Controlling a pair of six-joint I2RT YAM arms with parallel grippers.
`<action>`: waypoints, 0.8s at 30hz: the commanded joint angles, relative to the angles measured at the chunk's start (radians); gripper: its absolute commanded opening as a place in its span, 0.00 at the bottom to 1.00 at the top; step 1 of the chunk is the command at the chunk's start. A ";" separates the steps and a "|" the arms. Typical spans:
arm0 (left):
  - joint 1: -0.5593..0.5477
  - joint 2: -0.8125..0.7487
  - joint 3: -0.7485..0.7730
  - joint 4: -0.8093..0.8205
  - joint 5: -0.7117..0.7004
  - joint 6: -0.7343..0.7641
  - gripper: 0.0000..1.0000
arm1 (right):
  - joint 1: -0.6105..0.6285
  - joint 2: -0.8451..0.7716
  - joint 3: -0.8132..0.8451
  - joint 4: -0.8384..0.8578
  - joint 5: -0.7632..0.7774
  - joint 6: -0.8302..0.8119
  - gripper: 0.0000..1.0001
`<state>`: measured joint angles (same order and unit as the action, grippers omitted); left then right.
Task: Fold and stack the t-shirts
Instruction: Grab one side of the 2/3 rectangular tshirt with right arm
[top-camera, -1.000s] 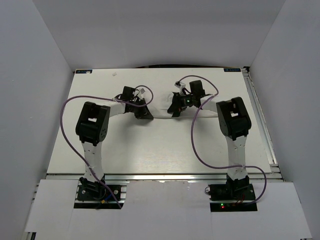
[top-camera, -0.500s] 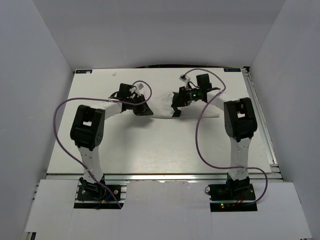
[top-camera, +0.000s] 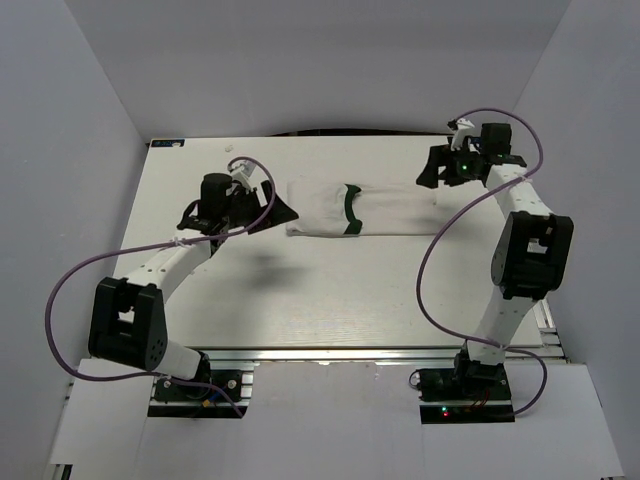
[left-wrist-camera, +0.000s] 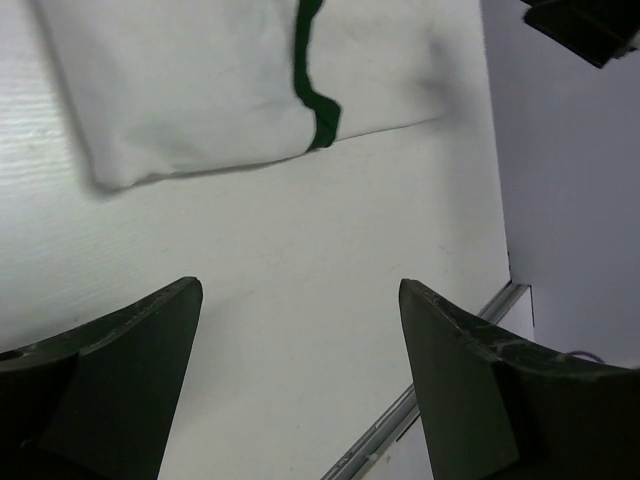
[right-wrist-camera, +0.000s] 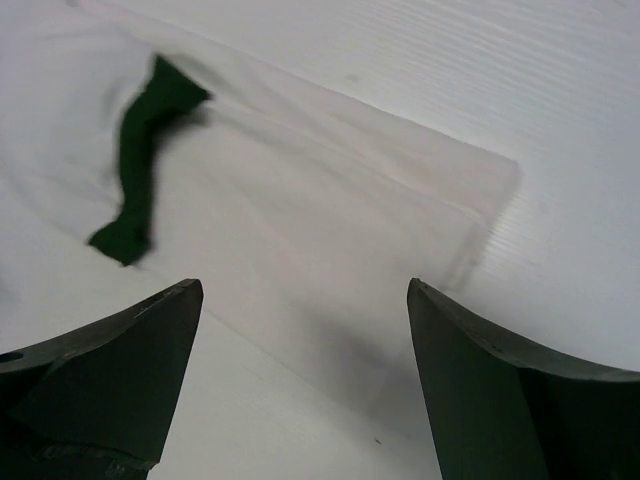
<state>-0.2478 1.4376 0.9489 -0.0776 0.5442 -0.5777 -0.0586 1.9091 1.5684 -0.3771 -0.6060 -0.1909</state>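
One t-shirt (top-camera: 385, 212) lies folded as a long white strip across the far middle of the table, its dark green collar (top-camera: 350, 205) showing. My left gripper (top-camera: 278, 212) stands open just off the strip's left end, touching nothing. The left wrist view has the shirt (left-wrist-camera: 190, 90) and its collar (left-wrist-camera: 318, 105) beyond my empty gripper (left-wrist-camera: 300, 292). My right gripper (top-camera: 430, 172) hovers open by the strip's far right end. From the right wrist, the white cloth (right-wrist-camera: 330, 230) lies under my gripper (right-wrist-camera: 305, 292), with the collar (right-wrist-camera: 140, 170) at the upper left. Nothing is held.
A metal rail (top-camera: 520, 230) runs along the table's right edge, and grey walls (top-camera: 70, 150) close in the left, right and back. Purple cables (top-camera: 440, 250) loop from both arms. A small white scrap (top-camera: 229, 148) lies near the far left corner.
Both grippers were near shut together at the table's middle; they have swung apart, left and right, and opened. The shirt now lies let go in a flat strip.
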 joint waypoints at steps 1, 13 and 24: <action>0.022 -0.055 -0.033 0.038 -0.062 -0.053 0.91 | -0.012 0.014 0.010 -0.042 0.213 0.010 0.90; 0.033 -0.118 -0.065 -0.031 -0.084 -0.042 0.91 | -0.012 0.215 0.102 -0.028 0.327 0.015 0.89; 0.035 -0.141 -0.108 -0.030 -0.086 -0.060 0.91 | 0.028 0.265 0.071 -0.062 0.250 -0.024 0.89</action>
<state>-0.2180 1.3354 0.8440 -0.1104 0.4652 -0.6327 -0.0547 2.1708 1.6299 -0.4194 -0.3191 -0.1955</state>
